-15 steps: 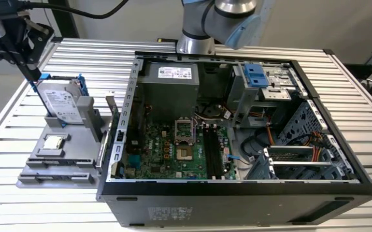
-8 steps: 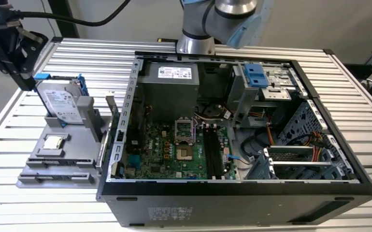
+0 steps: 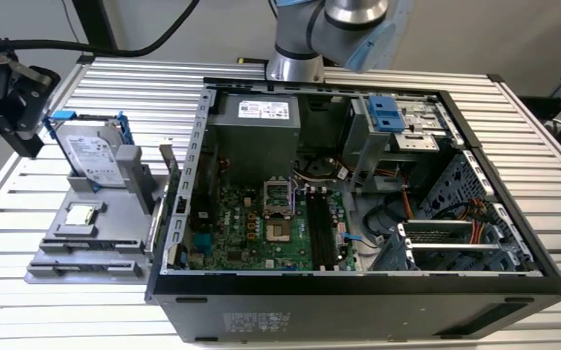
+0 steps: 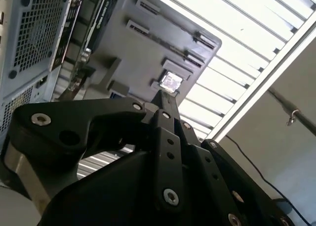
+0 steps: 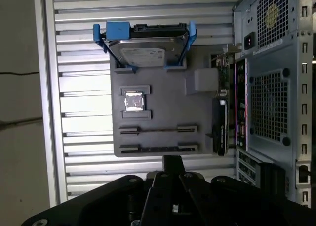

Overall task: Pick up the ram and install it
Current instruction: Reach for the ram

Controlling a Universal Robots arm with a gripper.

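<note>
The ram shows as thin strips in the tray's slotted holders. My gripper (image 3: 26,142) hangs at the exterior view's far left, beyond the grey parts tray (image 3: 115,240) and well away from the open computer case (image 3: 358,299). In both wrist views the black fingers meet at one narrow tip (image 4: 165,98) (image 5: 173,161), shut, with nothing showing between them. That tip points at the tray's edge near two long slotted holders (image 5: 158,148). Long black memory slots (image 3: 321,226) run along the green motherboard (image 3: 251,226) inside the case.
The tray carries a silver hard drive in a blue bracket (image 3: 91,149) (image 5: 145,50) and a small square processor (image 3: 80,214) (image 5: 134,101). A black expansion card (image 5: 220,127) stands between the tray and the case wall. The arm's base (image 3: 295,65) is behind the case on the slatted table.
</note>
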